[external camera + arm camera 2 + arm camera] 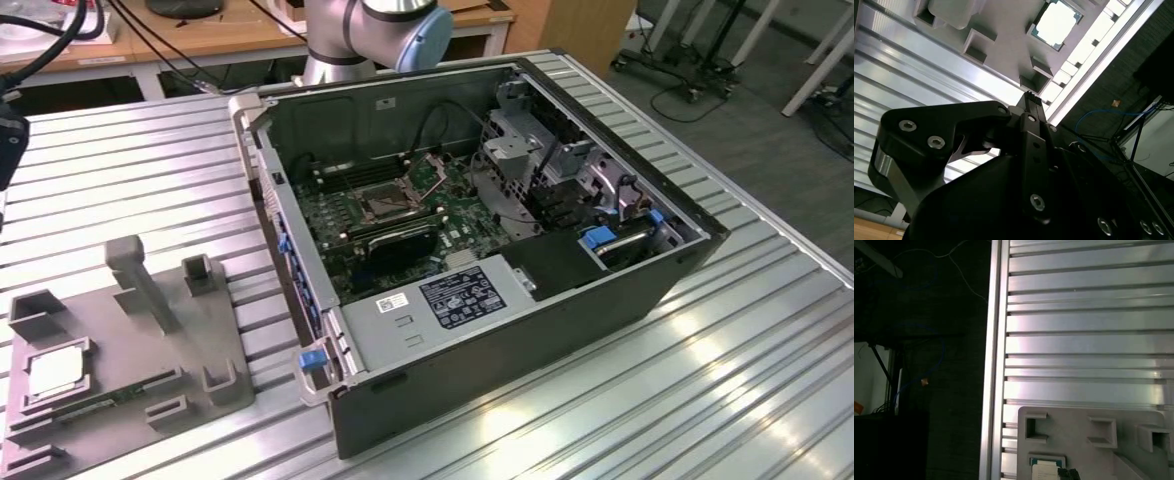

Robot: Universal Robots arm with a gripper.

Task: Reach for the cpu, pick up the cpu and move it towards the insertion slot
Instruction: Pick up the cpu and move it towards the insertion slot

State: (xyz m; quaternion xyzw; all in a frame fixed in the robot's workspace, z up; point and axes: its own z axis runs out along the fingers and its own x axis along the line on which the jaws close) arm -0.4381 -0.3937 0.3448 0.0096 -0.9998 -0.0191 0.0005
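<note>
- One cpu [54,372] lies flat, pale face up, in a square recess of the grey holder [200,335], close to the worktop [120,170] edge and untouched.
- Above the worktop near the holder hangs the end effector [1032,98], apart from the chip; it is closed.
- Reaching well likely means centring squarely over the chip and descending straight, clear of the holder's raised posts.
- Well apart, inside the computer case [534,340] at mid-worktop, sits the insertion slot [387,205].

Slatted table [120,170] under case [561,330] and fixture [214,320]
</note>
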